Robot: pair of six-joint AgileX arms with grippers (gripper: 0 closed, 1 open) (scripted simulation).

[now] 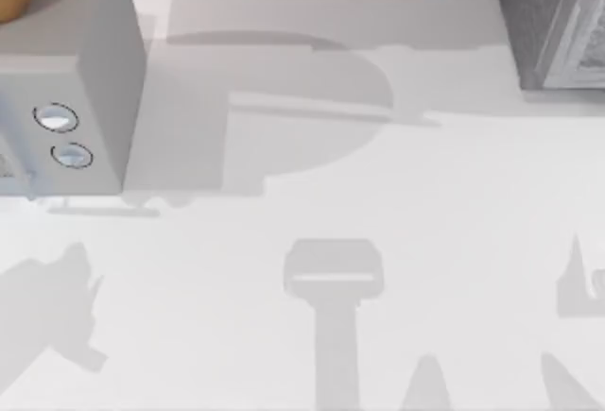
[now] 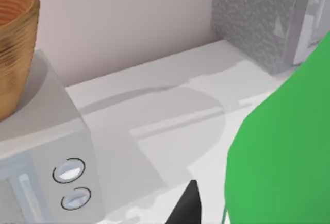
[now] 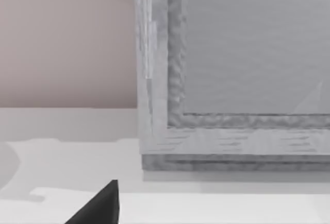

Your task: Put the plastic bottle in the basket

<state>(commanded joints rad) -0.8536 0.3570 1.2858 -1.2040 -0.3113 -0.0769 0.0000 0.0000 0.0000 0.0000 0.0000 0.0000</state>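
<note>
One plastic bottle, lower right of the left wrist view: light, smooth, slippery; grip mid-body. Left hand's state: cannot tell.

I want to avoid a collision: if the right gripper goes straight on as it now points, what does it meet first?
Probably the grey textured box with a framed front standing on the white table. The right wrist view faces it squarely, with one dark fingertip low in front. How far off is unclear.

The white table bears a grey knobbed box at left and a grey cabinet at right.
</note>
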